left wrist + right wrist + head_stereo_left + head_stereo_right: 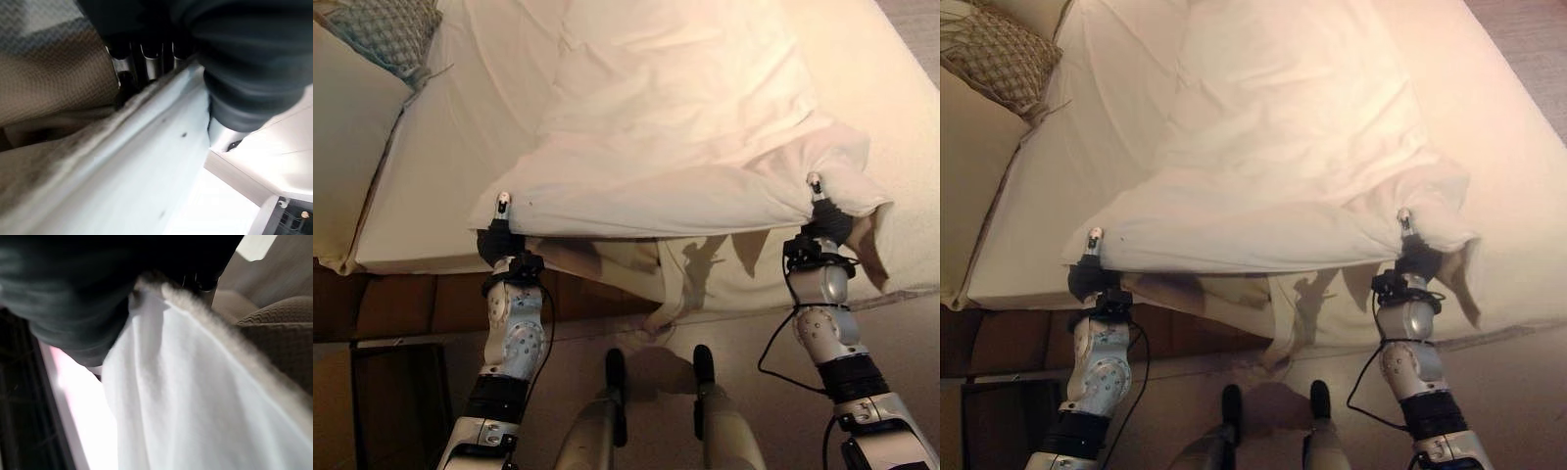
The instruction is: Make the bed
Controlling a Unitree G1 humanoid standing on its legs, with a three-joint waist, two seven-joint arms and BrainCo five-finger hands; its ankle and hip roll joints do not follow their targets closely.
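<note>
left eye view: each robot hand, left (499,238) and right (824,221), grips the raised blanket (675,137) edge.

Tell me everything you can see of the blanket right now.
The blanket is cream-white, soft-looking cloth with a thicker fuzzy hem. It lies rumpled and creased over the bed, running up the middle, not spread flat. Its near edge is lifted off the mattress and stretched fairly taut between the left hand at one corner and the right hand at the other; both hands are shut on that hem. Past the right hand, loose folds bunch and droop over the bed's side.
</note>
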